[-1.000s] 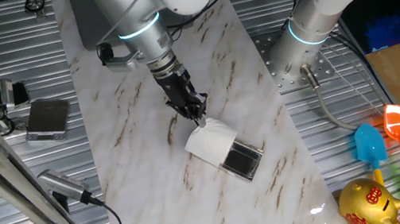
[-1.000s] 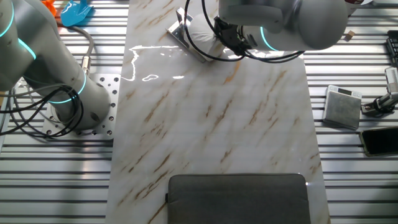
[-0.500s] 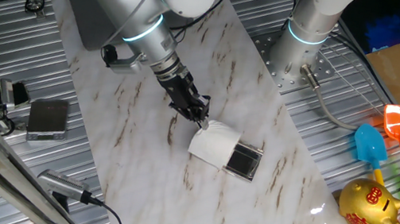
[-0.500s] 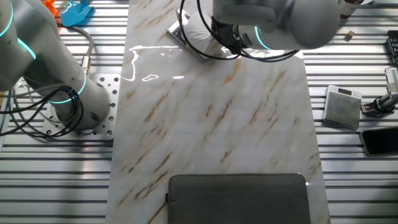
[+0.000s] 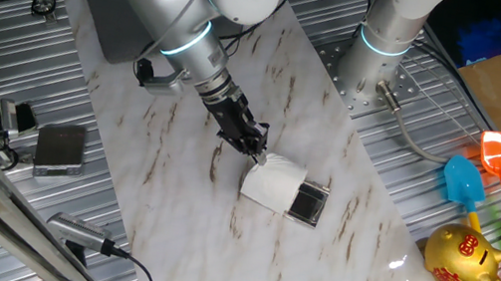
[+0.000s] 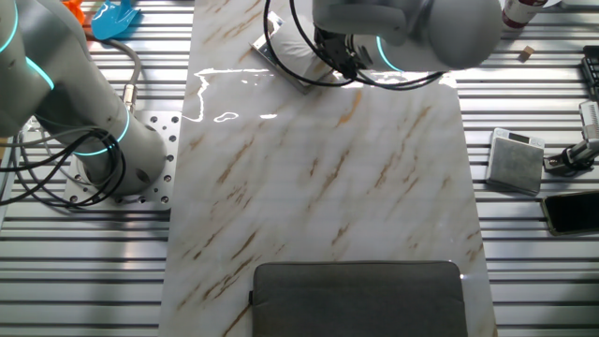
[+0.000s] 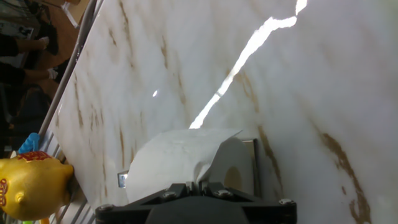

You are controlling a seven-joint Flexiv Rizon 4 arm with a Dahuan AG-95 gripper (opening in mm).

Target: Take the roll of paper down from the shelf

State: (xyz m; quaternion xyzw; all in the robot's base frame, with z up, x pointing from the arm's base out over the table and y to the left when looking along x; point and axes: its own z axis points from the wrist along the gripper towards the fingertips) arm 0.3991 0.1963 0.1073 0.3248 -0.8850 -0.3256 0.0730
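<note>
The roll of paper (image 5: 274, 183) is a white cylinder lying against the left end of the shelf (image 5: 309, 203), a small low stand with a dark glossy top on the marble board. My gripper (image 5: 254, 149) is at the roll's upper left edge. In the hand view the roll (image 7: 168, 162) fills the lower middle with its hollow core to the right, and the shelf's pale frame (image 7: 255, 163) shows behind it. My gripper (image 7: 199, 185) is shut, with a fold of the roll's paper in the narrow gap. In the other fixed view my arm hides part of the roll; the shelf (image 6: 279, 56) shows.
A large grey flat plate (image 5: 110, 7) lies at the board's far end. A small grey box (image 5: 60, 148) with cables sits on the ribbed table. A gold piggy bank (image 5: 461, 257) and toy shovels (image 5: 500, 155) lie to the right. A second arm's base (image 5: 374, 59) stands behind.
My gripper has moved a little right and down toward the shelf, and the roll has shifted the same way with it.
</note>
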